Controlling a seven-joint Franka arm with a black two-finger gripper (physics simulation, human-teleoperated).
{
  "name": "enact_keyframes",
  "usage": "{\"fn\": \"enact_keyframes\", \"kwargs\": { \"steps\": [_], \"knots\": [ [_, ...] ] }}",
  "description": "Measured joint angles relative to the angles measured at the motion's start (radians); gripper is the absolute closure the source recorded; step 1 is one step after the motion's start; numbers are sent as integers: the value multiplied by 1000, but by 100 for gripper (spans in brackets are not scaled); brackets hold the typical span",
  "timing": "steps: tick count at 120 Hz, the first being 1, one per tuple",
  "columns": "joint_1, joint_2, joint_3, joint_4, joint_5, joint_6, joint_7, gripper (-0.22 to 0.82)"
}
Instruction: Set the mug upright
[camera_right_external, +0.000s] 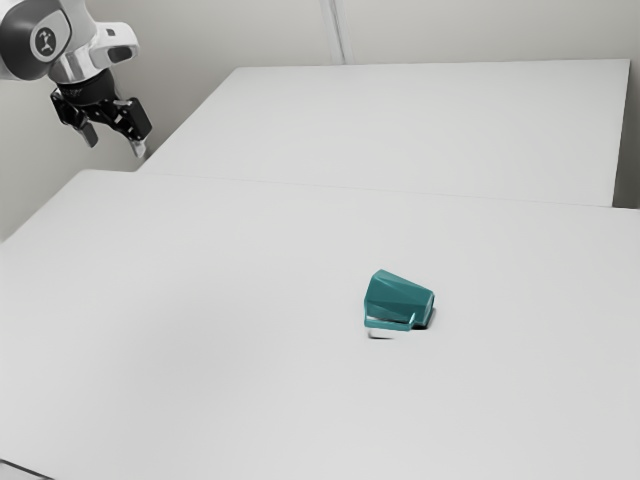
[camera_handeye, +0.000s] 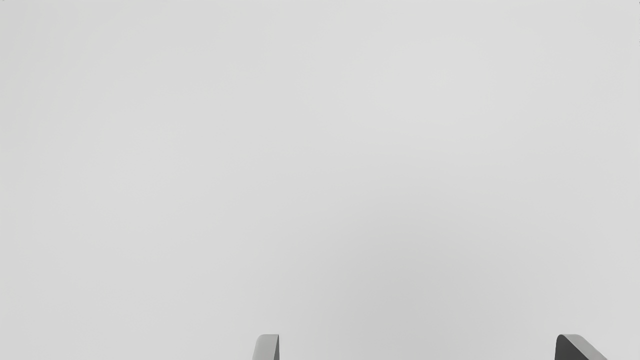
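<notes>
My gripper (camera_right_external: 116, 146): open, empty, exterior view's upper left. Teal mug (camera_right_external: 398, 298): well apart, toward that view's right and nearer its camera, lying on table (camera_right_external: 220, 370), long axis roughly left-right there. Next, likely: reach across, grasp, tip up.

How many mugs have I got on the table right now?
1. The teal mug lies on its side on the white table, toward the exterior view's right, well away from the end effector. Others beyond the views can't be ruled out.
</notes>
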Motion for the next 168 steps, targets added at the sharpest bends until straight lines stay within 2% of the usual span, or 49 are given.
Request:
{"fn": "enact_keyframes", "kwargs": {
  "steps": [52,70,98,126,168],
  "knots": [
    [-2,4,-8,1,-12,4,30,0],
    [-36,48,-9,0,-52,24,35,0],
    [-63,198,-9,-6,-307,102,40,0],
    [-49,344,-9,-24,-601,183,44,0],
    [-101,440,-10,-116,-910,230,23,0]
  ]
}}
